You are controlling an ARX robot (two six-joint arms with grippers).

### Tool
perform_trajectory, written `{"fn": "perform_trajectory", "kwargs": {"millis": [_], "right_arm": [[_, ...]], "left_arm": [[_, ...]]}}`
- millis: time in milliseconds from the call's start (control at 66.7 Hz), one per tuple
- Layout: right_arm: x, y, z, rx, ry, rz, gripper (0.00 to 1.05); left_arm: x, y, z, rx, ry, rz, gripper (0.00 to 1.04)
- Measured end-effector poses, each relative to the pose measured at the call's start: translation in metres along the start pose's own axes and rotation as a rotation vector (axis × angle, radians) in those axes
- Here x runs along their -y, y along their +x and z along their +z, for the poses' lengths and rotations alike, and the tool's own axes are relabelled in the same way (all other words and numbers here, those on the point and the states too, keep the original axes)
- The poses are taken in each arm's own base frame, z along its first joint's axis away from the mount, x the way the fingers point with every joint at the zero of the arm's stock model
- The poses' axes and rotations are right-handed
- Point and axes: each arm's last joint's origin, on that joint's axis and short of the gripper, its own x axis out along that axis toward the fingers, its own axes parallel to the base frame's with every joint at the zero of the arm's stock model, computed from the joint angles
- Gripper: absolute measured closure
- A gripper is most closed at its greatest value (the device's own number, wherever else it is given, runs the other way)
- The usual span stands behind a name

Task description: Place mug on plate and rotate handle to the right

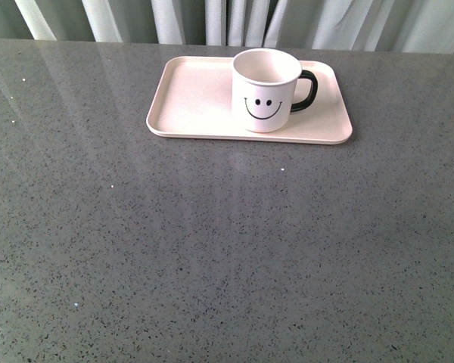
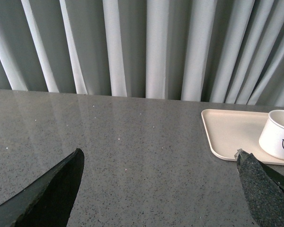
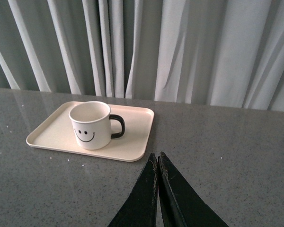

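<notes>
Mug [image 1: 265, 91] upright on the plate [image 1: 189, 106], sitting in the plate's right half, close to its near rim but fully inside it. Smiley faces the robot. Handle [image 1: 306, 90] sticks out to the right of the mug body, over the plate surface, not past the plate's edge. Right wrist view agrees: mug on plate, handle on the side away from the plate's longer bare stretch.

Judgement: both parts look done, placement and handle orientation. Nothing left that I can see except maybe retract/hold; handle may be angled slightly toward the curtains [image 1: 227, 21] rather than dead right, hard to tell from here.

Left gripper [image 2: 158, 189]: jaws wide apart, nothing between them, hanging over bare table [image 2: 132, 151] well to the left of the plate. Right gripper [image 3: 158, 163]: jaws pressed together, empty, tips over the table on the near-right side of the plate, apart from it. Neither arm touches mug or plate. Neither arm shows in the front view
</notes>
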Motion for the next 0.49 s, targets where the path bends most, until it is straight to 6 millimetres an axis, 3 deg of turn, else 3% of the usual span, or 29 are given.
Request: {"fn": "perform_trajectory", "kwargs": {"millis": [495], "right_arm": [[0.0,-0.014,-0.004,-0.027,0.0,0.002,1.03]], "left_arm": [[0.0,0.0,0.0,0.0,0.0,0.0,0.09]]}}
